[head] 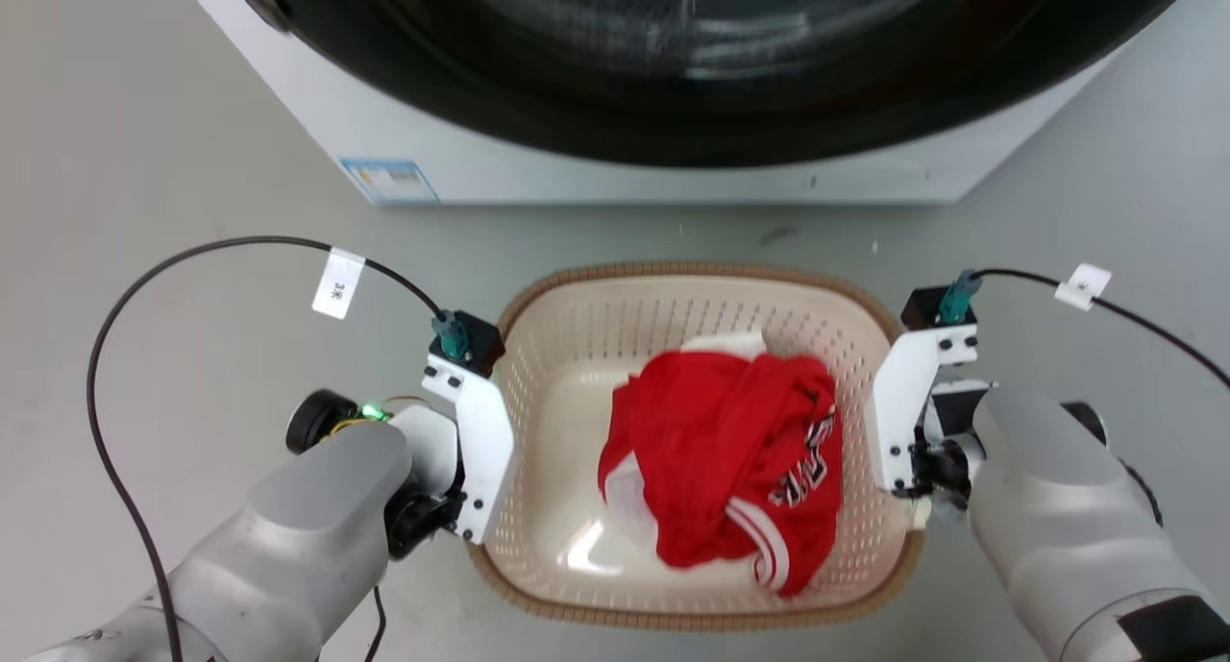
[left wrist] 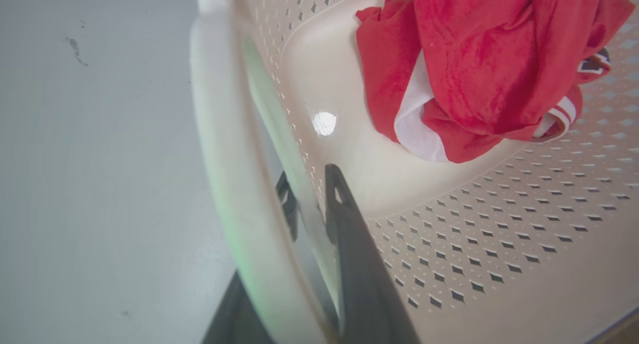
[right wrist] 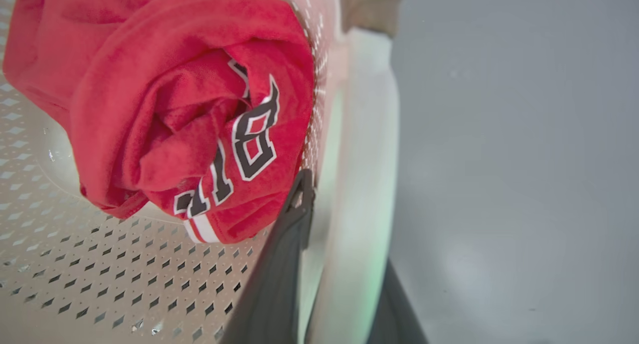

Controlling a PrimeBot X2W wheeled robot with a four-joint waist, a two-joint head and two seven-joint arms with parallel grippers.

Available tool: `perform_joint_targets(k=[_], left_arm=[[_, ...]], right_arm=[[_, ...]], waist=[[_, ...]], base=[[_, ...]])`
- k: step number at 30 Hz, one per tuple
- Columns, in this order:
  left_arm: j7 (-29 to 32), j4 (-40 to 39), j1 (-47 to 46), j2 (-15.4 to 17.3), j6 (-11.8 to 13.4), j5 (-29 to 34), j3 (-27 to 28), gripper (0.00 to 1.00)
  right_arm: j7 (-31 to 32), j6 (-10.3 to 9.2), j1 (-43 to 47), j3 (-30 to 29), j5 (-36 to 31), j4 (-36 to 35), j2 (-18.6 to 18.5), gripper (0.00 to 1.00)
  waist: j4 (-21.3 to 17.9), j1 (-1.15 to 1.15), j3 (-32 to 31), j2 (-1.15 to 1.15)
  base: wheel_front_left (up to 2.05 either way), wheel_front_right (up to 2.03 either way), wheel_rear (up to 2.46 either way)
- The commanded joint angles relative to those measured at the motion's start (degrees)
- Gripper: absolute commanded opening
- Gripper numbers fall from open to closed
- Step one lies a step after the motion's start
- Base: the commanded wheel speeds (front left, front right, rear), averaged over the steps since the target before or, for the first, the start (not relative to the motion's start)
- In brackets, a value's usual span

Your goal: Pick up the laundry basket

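The head view's top edge is cutting off the washing machine point(head: 596, 162) across its door, and its blue label point(head: 389, 180) is showing too small to read. The blurred left handle point(left wrist: 224, 159) of the laundry basket point(left wrist: 499, 244) is hiding most of the outer finger of the left gripper point(left wrist: 308, 176). The right handle point(right wrist: 359, 184) is likewise covering the outer fingertip of the right gripper point(right wrist: 344, 194). Folds are hiding part of the lettering on the red jersey point(right wrist: 174, 109).

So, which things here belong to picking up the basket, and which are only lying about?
For the job:
laundry basket
left gripper and right gripper, both straddling its side walls

Only lying about:
red jersey inside the basket
washing machine behind it
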Motion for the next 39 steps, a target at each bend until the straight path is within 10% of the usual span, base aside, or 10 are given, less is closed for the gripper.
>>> perform_joint_targets(k=[1, 10, 39], left_arm=[[1.7, -1.75, 1.43, -0.46, -1.11, -0.92, -1.17, 0.0], [14.19, -6.27, 3.21, 2.75, -1.12, -3.77, -2.23, 0.0], [22.61, -5.86, 7.65, 1.56, -1.13, -8.87, -2.28, 0.0]], right_arm=[[1.5, 0.16, 0.87, 0.9, 0.68, -0.45, 0.36, 0.0], [12.84, 0.16, 2.18, 4.78, 6.96, -1.69, 0.3, 0.0], [18.76, 0.17, 5.44, 10.08, 10.13, -2.0, 0.24, 0.0]], waist=[[0.66, 0.01, -5.82, 0.0], [0.87, 0.01, -15.07, 0.0], [1.01, 0.01, -28.01, 0.0]], base=[[0.0, 0.0, 0.0], [0.0, 0.0, 0.0], [0.0, 0.0, 0.0]])
